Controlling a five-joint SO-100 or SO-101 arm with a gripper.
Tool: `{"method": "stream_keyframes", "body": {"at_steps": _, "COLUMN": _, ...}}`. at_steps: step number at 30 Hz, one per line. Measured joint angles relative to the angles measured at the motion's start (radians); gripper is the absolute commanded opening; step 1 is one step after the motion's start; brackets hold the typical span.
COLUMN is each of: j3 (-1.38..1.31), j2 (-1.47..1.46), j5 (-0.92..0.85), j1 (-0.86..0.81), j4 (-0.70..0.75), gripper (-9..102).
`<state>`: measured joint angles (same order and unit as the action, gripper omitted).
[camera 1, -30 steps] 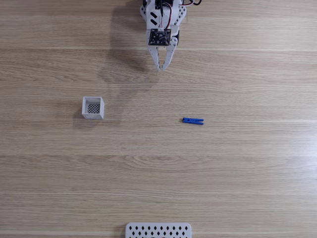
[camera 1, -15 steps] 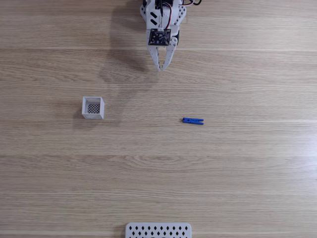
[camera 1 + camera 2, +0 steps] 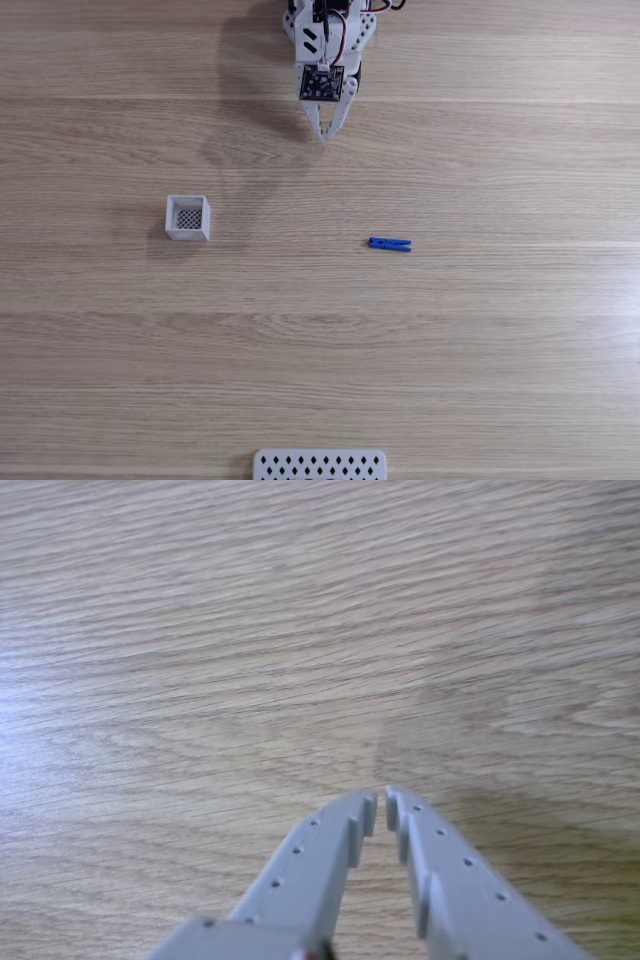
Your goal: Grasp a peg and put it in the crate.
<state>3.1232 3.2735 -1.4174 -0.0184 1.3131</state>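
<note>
The claw (image 3: 324, 135) is hanging near the counter's (image 3: 480, 350) top edge in the fixed view, its arm cut off by the frame, fingertips nearly touching and gripping nothing (the other view (image 3: 381, 811) is showing just a thin slit between them). The peg (image 3: 389, 243) is lying flat right of the counter's centre, well apart from the crate (image 3: 188, 217) toward the left edge. A perforated panel (image 3: 319, 465) is sitting cropped at the bottom edge.

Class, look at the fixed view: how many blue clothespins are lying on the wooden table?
1. The blue clothespin lies flat on the table, right of centre, well right of the white crate and below the gripper. Nothing in view could hide another.
</note>
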Motion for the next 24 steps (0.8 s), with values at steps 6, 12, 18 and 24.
{"method": "stream_keyframes", "body": {"at_steps": 6, "j3": 0.0, "j2": 0.002, "j5": 0.0, "j1": 0.0, "j4": 0.0, "gripper": -1}}
{"method": "stream_keyframes", "body": {"at_steps": 12, "j3": 0.0, "j2": 0.044, "j5": -0.002, "j1": 0.0, "j4": -0.017, "gripper": -1}}
{"method": "stream_keyframes", "body": {"at_steps": 18, "j3": -0.092, "j2": -0.164, "j5": -0.258, "j1": 0.069, "j4": -0.152, "gripper": -1}}
{"method": "stream_keyframes", "body": {"at_steps": 24, "j3": -0.383, "j2": -0.655, "j5": -0.739, "j1": 0.127, "j4": -0.348, "gripper": 0}}
